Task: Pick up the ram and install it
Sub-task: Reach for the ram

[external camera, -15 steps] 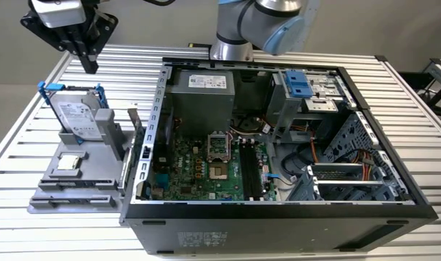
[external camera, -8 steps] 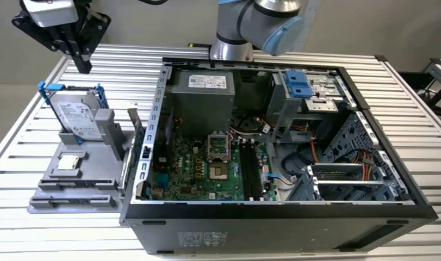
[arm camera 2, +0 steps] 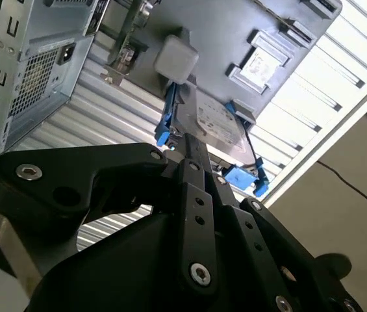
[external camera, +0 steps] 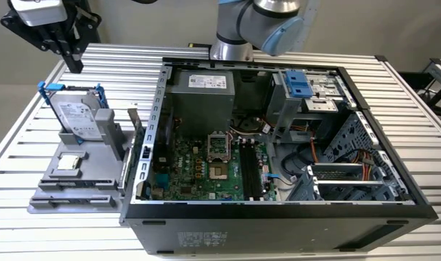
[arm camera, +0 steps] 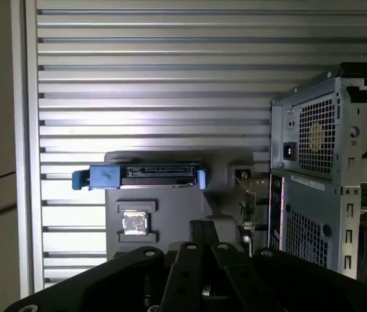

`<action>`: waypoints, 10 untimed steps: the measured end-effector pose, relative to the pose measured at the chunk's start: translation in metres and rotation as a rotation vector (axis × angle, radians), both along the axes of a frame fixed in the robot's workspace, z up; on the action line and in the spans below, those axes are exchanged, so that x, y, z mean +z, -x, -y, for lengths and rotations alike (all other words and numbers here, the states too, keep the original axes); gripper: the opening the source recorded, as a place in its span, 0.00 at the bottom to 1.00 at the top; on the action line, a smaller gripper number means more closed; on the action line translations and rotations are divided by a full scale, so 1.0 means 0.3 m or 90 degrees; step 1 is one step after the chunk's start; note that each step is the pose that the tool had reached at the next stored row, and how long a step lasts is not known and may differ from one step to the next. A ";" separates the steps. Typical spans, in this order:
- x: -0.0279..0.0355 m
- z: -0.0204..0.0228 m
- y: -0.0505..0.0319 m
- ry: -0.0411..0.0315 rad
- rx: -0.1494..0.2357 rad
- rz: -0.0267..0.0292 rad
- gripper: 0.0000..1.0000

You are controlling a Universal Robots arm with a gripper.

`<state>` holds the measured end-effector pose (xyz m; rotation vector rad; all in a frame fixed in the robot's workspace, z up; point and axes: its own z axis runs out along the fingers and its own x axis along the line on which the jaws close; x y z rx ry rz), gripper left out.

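Observation:
My gripper (external camera: 75, 67) hangs high at the exterior view's upper left, above the table behind the grey holder (external camera: 57, 187). Its black fingers look shut with nothing between them in both wrist views (arm camera 2: 184, 140) (arm camera: 202, 225). A thin expansion card stands on edge at the holder's side next to the case, also seen in the first wrist view (arm camera: 247, 195). The open computer case (external camera: 278, 212) lies on the table, with the green motherboard (external camera: 198, 174) and its long black slots (external camera: 253, 168) showing inside.
A silver hard drive (external camera: 79, 117) in a blue-handled frame stands upright in the holder, and a small square silver chip (external camera: 70, 161) lies in front of it. The case holds a power supply (external camera: 202, 100), cables and a blue-tabbed drive bay (external camera: 300, 87). The arm's base (external camera: 231, 49) stands behind the case.

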<state>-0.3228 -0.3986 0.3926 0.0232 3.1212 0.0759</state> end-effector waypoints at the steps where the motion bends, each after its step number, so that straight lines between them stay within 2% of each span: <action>1: 0.000 0.000 0.008 0.0000 0.001 0.0000 0.00; 10: 0.000 -0.006 0.073 0.0000 0.003 0.0000 0.00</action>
